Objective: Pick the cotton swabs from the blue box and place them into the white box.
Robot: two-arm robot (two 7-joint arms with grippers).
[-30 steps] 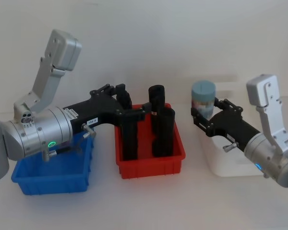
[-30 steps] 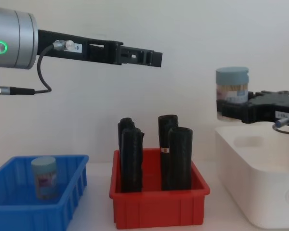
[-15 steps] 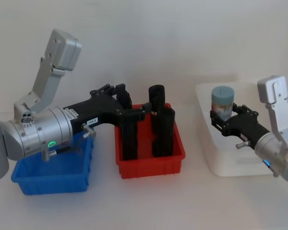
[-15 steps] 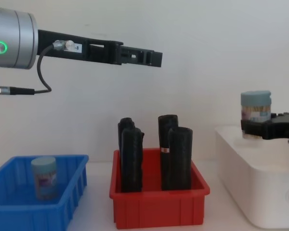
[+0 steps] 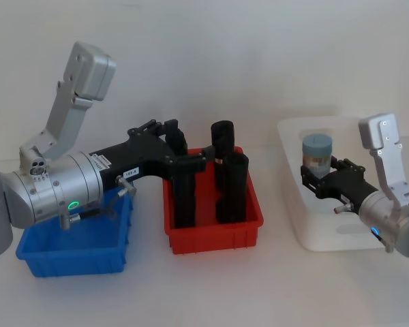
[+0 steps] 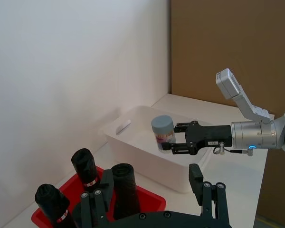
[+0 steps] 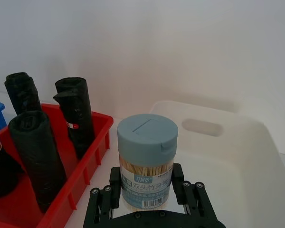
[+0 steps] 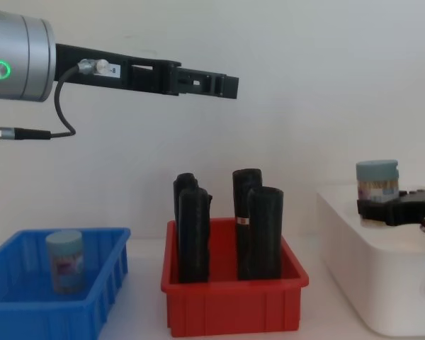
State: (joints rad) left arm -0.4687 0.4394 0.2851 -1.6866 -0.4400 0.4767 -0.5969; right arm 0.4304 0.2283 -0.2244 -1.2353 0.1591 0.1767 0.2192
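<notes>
Gripping, head view: right gripper (image 5: 315,178) clamped on small clear cylindrical cotton swab jar with pale blue-grey lid (image 5: 317,151), upright over big white plastic box (image 5: 294,228) at right, near rim height; left gripper (image 5: 191,161) idle above red plastic bin (image 5: 215,240).
Left wrist view: left fingers (image 6: 196,176) spread, nothing between.
Right wrist view: pads (image 7: 115,189) on jar's labelled lower body; likely light, rigid, smooth, slip-prone; take mid-body.
Chest view count: swab jars two, second jar (image 8: 64,261) standing in bright blue ribbed box (image 8: 28,312) at left; black rolls (image 8: 262,230) four; boxes one each.
</notes>
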